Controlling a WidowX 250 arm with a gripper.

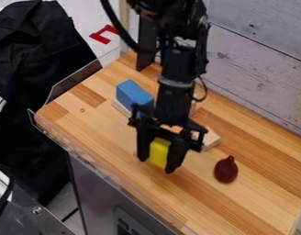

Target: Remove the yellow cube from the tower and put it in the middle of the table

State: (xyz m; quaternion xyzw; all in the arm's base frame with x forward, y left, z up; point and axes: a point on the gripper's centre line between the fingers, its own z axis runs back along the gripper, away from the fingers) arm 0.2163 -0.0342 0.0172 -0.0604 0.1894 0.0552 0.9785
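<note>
- Clamped on the yellow cube [159,152], by the looks of the black gripper [157,164], one finger along each side. Makes sense for a put-down: top and underside both kept out of the grip, so free to land flat.
- Hanging nose-down over the table [257,199], near the front edge with the clear guard [95,158]. Can't tell from this angle about wood contact under the cube — maybe touching, maybe just above.
- Already apart from the blue block [133,94], so probably past the pulling-off bit. Blue block sitting on a pale wooden piece [120,108], likely the remains of the tower, and well clear of the fingers. Handy for opening up without knocking anything over there.
- More pale wood [211,139] just behind the gripper on the picture's right, partly hidden. Worth watching when spreading the fingers, being the closest thing to bump.
- Dark red bulb-shaped thing [225,170] farther right, standing with the narrow end up. Not in the way of a straight drop, but easy to clip with a sideways swing.
- Next up, my guess: check for the middle, maybe nudge inward from the edge a touch, lower gently, then let go. Keep level on the way down — otherwise, risk landing on a corner and tipping.
</note>
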